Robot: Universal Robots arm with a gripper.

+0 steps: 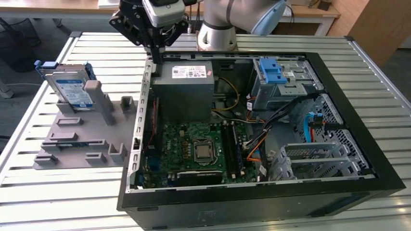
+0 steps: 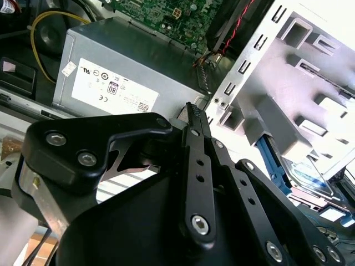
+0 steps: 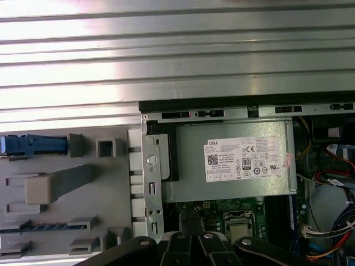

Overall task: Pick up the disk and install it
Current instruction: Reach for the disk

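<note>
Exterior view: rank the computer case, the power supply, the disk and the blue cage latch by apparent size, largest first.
1. computer case
2. power supply
3. disk
4. blue cage latch
The differences look plain; no two are close.

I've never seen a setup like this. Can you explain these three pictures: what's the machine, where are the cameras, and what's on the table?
That's a robot arm at a slatted metal table. The exterior view sees the whole scene from off the arm; both wrist views come from cameras riding on the arm, looking past its tool. On the table lies an open computer case, holding a grey power supply and a silver cage with a blue latch. At the exterior view's left sits a grey holder with the disk standing on edge in it. The tool hangs over the case's edge near the power supply, shut and holding nothing.
</note>
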